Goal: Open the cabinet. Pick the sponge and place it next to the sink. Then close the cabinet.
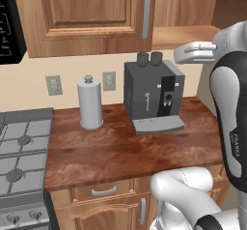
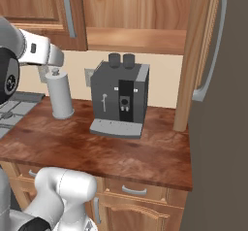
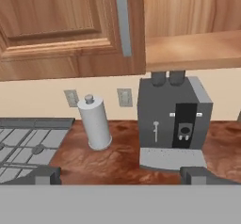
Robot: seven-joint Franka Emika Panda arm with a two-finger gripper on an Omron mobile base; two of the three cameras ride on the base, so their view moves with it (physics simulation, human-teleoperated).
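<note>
The cabinet [image 1: 82,11] hangs on the wall above the counter. Its left door is shut, with a long grey bar handle [image 1: 146,11]. The right door [image 2: 193,55] stands swung out toward me, edge-on, and its handle [image 2: 210,45] faces right. Behind it the open right half [image 3: 188,11] shows bare wood down to the bottom board [image 3: 193,51]. The sponge and the sink are out of view. My gripper [image 3: 124,175] is open, its fingertips [image 3: 47,175] wide apart with nothing between them. It hangs back from the cabinet, above the counter's front, with the white hand [image 1: 195,52] at about the height of the cabinet's bottom.
A dark grey coffee machine [image 1: 153,96] stands on the wooden counter [image 1: 111,151] under the open half. A grey paper towel roll [image 1: 90,103] stands to its left, then the stove [image 1: 21,151]. A black microwave [image 1: 9,26] hangs at the upper left. Low drawers [image 2: 133,190] lie below.
</note>
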